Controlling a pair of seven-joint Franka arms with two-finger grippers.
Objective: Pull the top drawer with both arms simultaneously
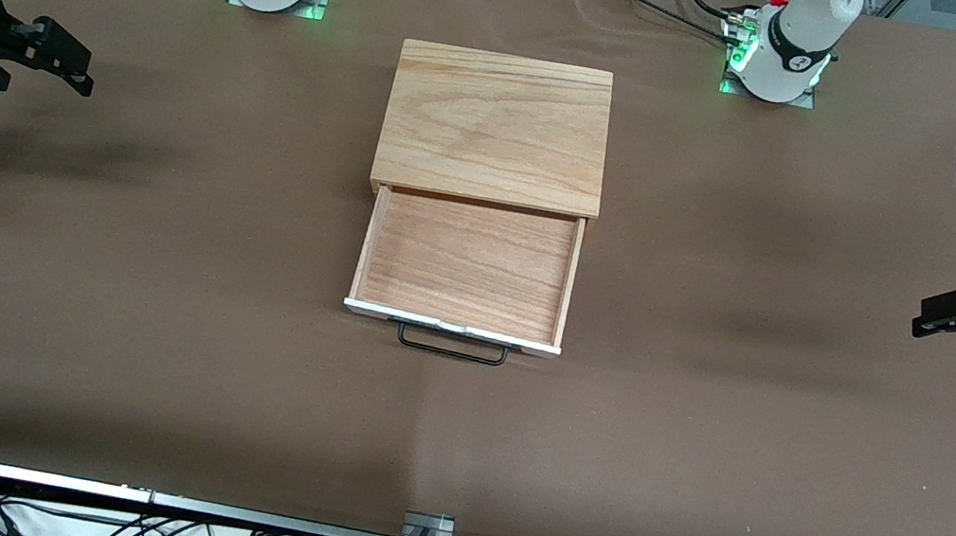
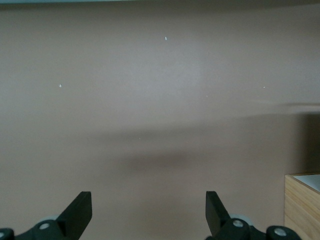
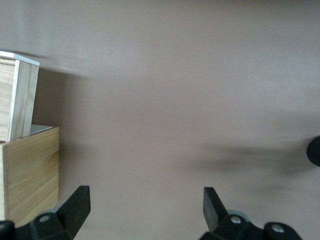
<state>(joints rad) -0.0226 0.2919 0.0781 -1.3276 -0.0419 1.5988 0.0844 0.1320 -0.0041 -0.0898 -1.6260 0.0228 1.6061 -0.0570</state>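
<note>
The top drawer stands pulled out of the cabinet toward the front camera. Its oak floor is bare, and its white front panel and black wire handle face that camera. My right gripper is open and empty above the table at the right arm's end, well apart from the drawer. My left gripper is open and empty above the table at the left arm's end, also well apart. Each wrist view shows its own open gripper, left and right, over bare cloth.
Brown cloth covers the table. A white-edged wooden corner of the cabinet and drawer unit shows at the edge of the left wrist view and of the right wrist view. Both arm bases stand beside the cabinet, farther from the front camera.
</note>
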